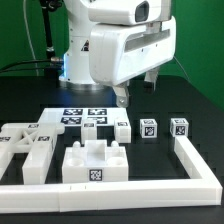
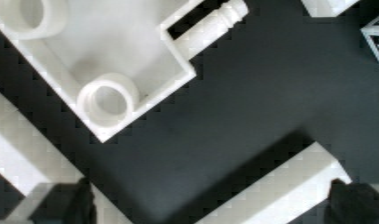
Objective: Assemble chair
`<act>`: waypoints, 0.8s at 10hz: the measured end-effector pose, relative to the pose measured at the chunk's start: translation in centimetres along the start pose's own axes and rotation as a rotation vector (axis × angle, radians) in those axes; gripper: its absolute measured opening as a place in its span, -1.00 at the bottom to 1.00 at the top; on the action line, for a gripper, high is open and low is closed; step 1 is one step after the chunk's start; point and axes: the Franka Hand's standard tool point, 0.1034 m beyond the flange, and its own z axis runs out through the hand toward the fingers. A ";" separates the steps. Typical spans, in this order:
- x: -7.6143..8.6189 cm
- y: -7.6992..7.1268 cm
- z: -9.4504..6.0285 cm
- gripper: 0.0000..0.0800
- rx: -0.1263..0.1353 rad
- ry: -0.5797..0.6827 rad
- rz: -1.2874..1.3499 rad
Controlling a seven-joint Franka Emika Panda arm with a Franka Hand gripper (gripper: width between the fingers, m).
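The chair lies in loose white tagged pieces on the black table. In the exterior view a blocky piece (image 1: 97, 162) sits front centre, flat pieces (image 1: 25, 143) lie on that view's left, and four small tagged blocks (image 1: 122, 130) (image 1: 148, 127) (image 1: 179, 127) stand in a row. My gripper (image 1: 136, 87) hangs open above the blocks and touches nothing. The wrist view shows a flat chair piece with round holes (image 2: 88, 60) and a peg (image 2: 212, 25). Both dark fingertips (image 2: 61, 205) stand wide apart there, and the gripper (image 2: 207, 210) holds nothing.
The marker board (image 1: 82, 117) lies flat behind the pieces. The long white L-shaped border rail (image 1: 110, 196) runs along the front and up the exterior view's right side, and shows in the wrist view as a diagonal band (image 2: 257, 185). The arm's white body fills the upper middle.
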 end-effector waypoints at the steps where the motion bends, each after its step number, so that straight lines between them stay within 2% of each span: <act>1: 0.0 0.0 0.0 0.63 0.000 0.000 0.000; 7: -0.2 0.2 0.1 0.63 0.005 -0.002 0.029; 8: -1.2 1.2 0.3 0.63 0.022 -0.016 0.075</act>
